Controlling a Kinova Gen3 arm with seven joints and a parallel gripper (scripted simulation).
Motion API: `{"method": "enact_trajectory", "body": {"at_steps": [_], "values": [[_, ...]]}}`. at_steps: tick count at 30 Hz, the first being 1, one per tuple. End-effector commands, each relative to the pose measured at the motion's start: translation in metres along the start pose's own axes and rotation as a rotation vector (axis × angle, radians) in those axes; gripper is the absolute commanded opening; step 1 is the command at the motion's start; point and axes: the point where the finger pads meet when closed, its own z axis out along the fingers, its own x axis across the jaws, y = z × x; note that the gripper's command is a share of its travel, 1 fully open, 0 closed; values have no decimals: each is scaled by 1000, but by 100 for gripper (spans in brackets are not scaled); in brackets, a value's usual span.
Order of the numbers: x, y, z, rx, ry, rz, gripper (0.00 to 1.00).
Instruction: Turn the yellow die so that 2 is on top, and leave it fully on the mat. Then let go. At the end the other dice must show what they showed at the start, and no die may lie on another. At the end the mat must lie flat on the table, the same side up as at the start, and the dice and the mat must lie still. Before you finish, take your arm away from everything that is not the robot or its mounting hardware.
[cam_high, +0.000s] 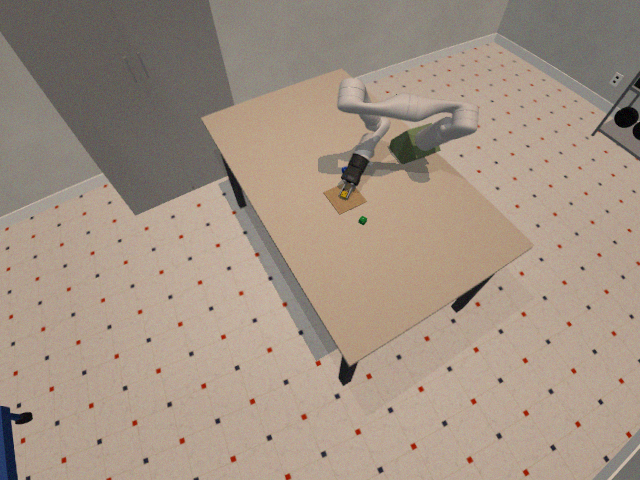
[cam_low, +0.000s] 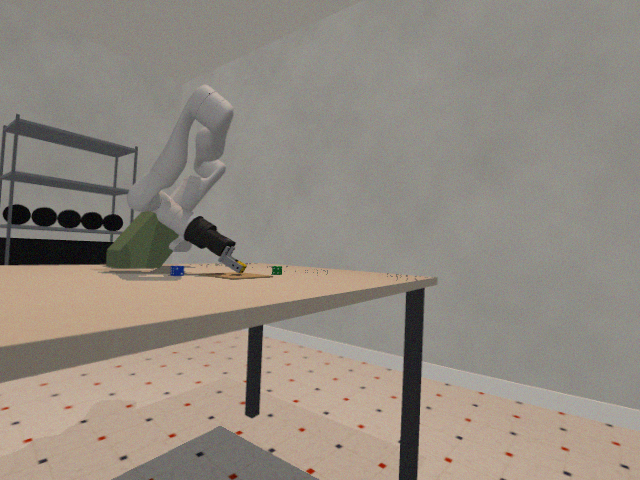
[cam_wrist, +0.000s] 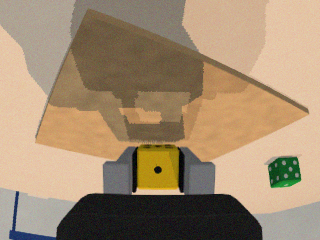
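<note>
My gripper (cam_high: 345, 192) is shut on the yellow die (cam_high: 343, 194) and holds it tilted, just above the brown mat (cam_high: 344, 199). From the side, the die (cam_low: 244, 266) hangs close over the mat (cam_low: 242, 275), and I cannot tell whether it touches. In the wrist view the die (cam_wrist: 158, 168) sits between the two grey fingers, and its face with one dot is turned to the camera. The mat (cam_wrist: 160, 107) lies flat ahead of it.
A green die (cam_high: 362, 220) lies on the table just off the mat; it also shows in the side view (cam_low: 277, 270) and the wrist view (cam_wrist: 284, 172). A blue die (cam_low: 177, 270) lies behind the gripper. The green robot base (cam_high: 412, 145) stands at the back.
</note>
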Motion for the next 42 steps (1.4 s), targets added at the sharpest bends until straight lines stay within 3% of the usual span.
{"method": "enact_trajectory", "body": {"at_steps": [1, 38, 42], "values": [[0, 0, 0, -1, 0, 0, 49], [0, -1, 0, -1, 0, 0, 49], [0, -1, 0, -1, 0, 0, 61]]}}
